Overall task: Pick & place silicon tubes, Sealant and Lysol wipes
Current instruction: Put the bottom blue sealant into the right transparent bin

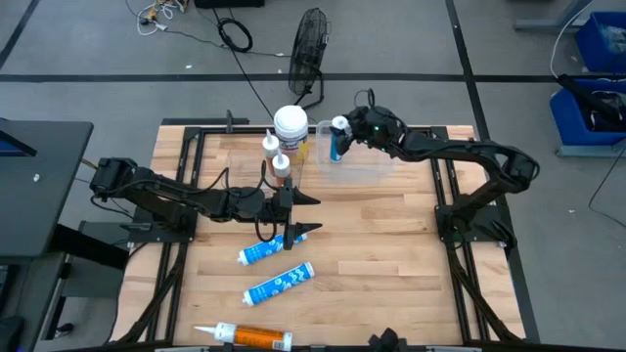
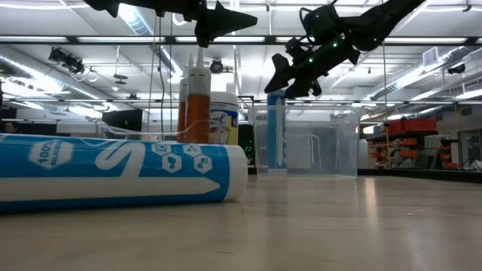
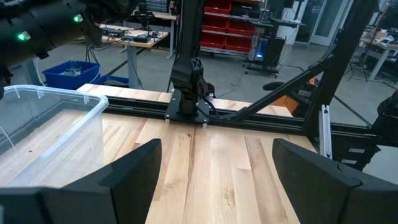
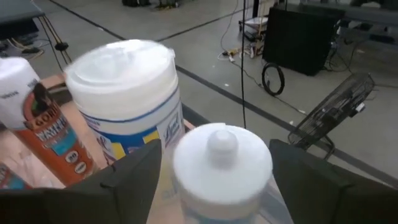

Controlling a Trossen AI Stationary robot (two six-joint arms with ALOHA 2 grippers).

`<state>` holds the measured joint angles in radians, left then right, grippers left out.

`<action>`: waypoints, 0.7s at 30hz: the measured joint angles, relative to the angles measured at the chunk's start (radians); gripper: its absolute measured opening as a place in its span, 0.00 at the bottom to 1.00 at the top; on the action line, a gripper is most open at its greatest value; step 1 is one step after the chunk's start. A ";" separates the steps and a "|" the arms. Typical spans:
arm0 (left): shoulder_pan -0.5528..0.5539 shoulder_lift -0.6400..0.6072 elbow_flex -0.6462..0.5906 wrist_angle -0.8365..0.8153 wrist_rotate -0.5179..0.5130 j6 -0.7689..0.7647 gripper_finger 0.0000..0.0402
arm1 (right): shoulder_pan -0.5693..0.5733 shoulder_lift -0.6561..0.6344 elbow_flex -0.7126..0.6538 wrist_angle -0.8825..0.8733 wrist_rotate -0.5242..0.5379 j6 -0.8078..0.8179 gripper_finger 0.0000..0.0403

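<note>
Clear plastic bin (image 1: pixel 367 156) at the table's far edge, one blue tube (image 1: pixel 337 140) standing upright inside it. Right gripper (image 1: pixel 344 129) level with that tube's white cap, tilted in from the right, fingers spread to either side and not touching it (released). Lysol wipes (image 1: pixel 290 127), upright, just left of the bin, beside two upright orange tubes (image 1: pixel 275 156). Left gripper (image 1: pixel 305 213) mid-table, fingers wide apart, empty. Two blue tubes (image 1: pixel 279 285) lying flat nearer the front; one orange tube (image 1: pixel 256 338) lying at the front edge.
</note>
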<state>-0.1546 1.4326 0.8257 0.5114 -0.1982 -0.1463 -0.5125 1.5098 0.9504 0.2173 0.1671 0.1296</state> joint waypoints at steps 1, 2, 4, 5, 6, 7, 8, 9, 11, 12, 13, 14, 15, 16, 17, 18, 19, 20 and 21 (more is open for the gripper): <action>0.000 0.000 0.000 0.000 0.000 0.000 0.78 | 0.000 -0.007 0.000 0.000 0.000 -0.007 0.74; 0.000 0.000 0.000 0.000 0.000 0.000 0.78 | 0.000 -0.015 0.000 0.003 0.000 -0.012 0.74; 0.000 0.000 0.000 0.000 0.000 0.000 0.78 | 0.000 -0.038 0.000 0.006 0.000 -0.014 0.74; 0.000 0.000 0.000 0.000 0.000 0.000 0.78 | 0.000 -0.053 0.000 0.008 0.000 -0.016 0.74; 0.000 0.000 0.000 0.000 0.000 0.000 0.78 | 0.000 -0.068 0.000 0.006 0.000 -0.022 0.74; 0.000 0.000 0.000 -0.001 0.000 0.000 0.78 | 0.002 -0.084 0.000 0.006 -0.001 -0.035 0.74; 0.000 0.000 0.000 -0.003 0.000 0.000 0.78 | 0.006 -0.101 0.000 0.004 -0.001 -0.049 0.74; 0.000 0.000 0.000 -0.008 0.000 0.000 0.78 | 0.011 -0.118 0.000 -0.001 -0.001 -0.065 0.74; 0.000 0.000 0.000 -0.022 0.000 0.000 0.78 | 0.030 -0.154 0.000 -0.001 -0.003 -0.110 0.74; 0.000 0.000 0.000 -0.028 0.000 0.000 0.78 | 0.042 -0.173 0.000 0.000 -0.008 -0.128 0.74; 0.000 0.000 0.000 -0.034 0.000 0.000 0.78 | 0.055 -0.191 0.000 -0.001 -0.019 -0.143 0.74; 0.000 0.000 0.000 -0.041 0.000 0.000 0.78 | 0.073 -0.207 0.000 -0.001 -0.030 -0.161 0.74; 0.000 0.000 0.000 -0.048 0.000 0.000 0.78 | 0.094 -0.222 0.000 0.000 -0.040 -0.175 0.74; 0.000 0.000 0.000 -0.053 0.000 0.000 0.78 | 0.115 -0.234 0.000 -0.002 -0.054 -0.184 0.74; 0.000 0.000 0.000 -0.055 0.000 -0.002 0.78 | 0.135 -0.246 0.000 -0.009 -0.080 -0.194 0.74; 0.000 0.000 0.000 -0.055 0.000 -0.008 0.78 | 0.155 -0.255 0.000 -0.021 -0.115 -0.204 0.74; 0.000 -0.002 0.000 -0.056 0.000 -0.018 0.78 | 0.178 -0.261 0.000 -0.032 -0.150 -0.213 0.74; 0.000 -0.008 -0.001 -0.065 0.000 -0.027 0.78 | 0.204 -0.264 0.000 -0.045 -0.179 -0.217 0.74; 0.000 -0.015 -0.001 -0.067 -0.001 -0.033 0.78 | 0.230 -0.265 0.000 -0.063 -0.202 -0.217 0.74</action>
<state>-0.1546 1.4177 0.8246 0.4444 -0.1988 -0.1793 -0.2827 1.2449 0.9504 0.1544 -0.0345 -0.0875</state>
